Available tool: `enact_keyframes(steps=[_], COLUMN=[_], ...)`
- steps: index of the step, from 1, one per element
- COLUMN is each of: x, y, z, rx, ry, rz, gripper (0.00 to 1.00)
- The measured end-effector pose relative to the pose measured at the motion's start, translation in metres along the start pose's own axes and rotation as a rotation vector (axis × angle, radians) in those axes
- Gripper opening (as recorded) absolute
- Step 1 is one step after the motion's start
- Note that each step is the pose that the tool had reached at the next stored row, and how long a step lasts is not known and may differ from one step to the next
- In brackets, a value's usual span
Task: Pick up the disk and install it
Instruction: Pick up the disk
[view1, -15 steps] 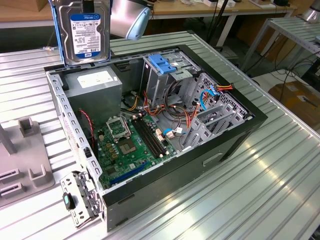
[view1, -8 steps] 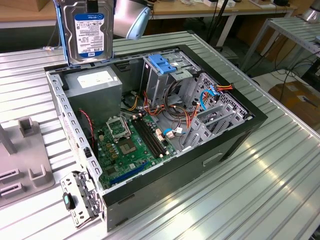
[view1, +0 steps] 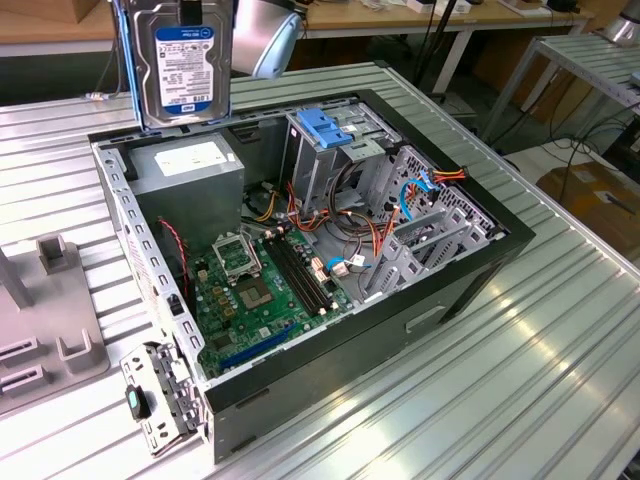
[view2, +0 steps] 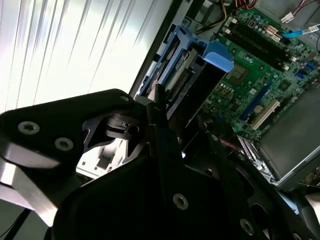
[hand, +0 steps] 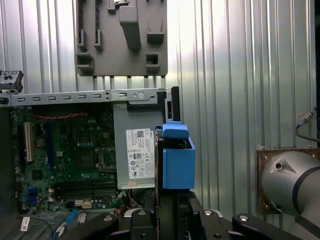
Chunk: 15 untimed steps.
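The flat rectangular silver-grey metal disk (view1: 180, 60) with a blue-and-white printed label and blue plastic side rails hangs upright in the air, clear of the computer. In the exterior view it sits towards that view's left, above the back corner of the open black desktop computer case (view1: 450, 290), with its label facing the camera. Its lower edge stands over the larger grey metal power-supply box with a white sticker (view1: 190, 165). The black claw (hand: 172, 200) is closed on the disk. In the first wrist view the disk rises edge-on out of the claw's dark body, with one blue rail turned to the camera. Past it lie the power-supply box and the case wall. In the second wrist view the disk also shows edge-on beyond the claw's black bolted plates. The case lies on its side, open upward, on a ribbed silver aluminium surface (view1: 500, 380). Inside it, a green motherboard (view1: 265, 290) covers the floor beside the power-supply box. Farther towards the exterior view's right stands a tall bare-metal drive cage with a light-blue plastic latch (view1: 325, 125) on top. Red, orange and blue cables trail around it. A grey plastic fixture block with slots and pegs (view1: 50, 300) rests on the surface near the case, on the exterior view's left. A rounded grey joint of the robot arm (view1: 265, 35) shows just beside the disk.
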<state>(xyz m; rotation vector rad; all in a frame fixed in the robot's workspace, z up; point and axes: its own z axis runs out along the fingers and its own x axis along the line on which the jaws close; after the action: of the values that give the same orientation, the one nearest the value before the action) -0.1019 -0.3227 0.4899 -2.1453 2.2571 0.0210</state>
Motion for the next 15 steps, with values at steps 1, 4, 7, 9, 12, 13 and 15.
enact_keyframes(steps=[1,4,7,9,12,13,15], x=[-0.0001,-0.0003,-0.0005,-0.0006,0.0021,0.0046,0.0063], y=[-0.0010,-0.0055,-0.0101,-0.0129,-0.0150,-0.0156,-0.0158], z=[0.0000,0.0001,0.0001,0.0001,0.0001,0.0000,0.0000], rx=[0.0000,0.0000,0.0000,0.0000,0.0000,0.0000,0.0001], ry=[0.0000,0.0000,0.0000,0.0000,0.0000,0.0000,-0.0002], rz=[0.000,0.000,0.000,0.000,0.000,0.000,0.000], gripper=[0.35,0.35,0.35,0.35,0.35,0.35,0.35])
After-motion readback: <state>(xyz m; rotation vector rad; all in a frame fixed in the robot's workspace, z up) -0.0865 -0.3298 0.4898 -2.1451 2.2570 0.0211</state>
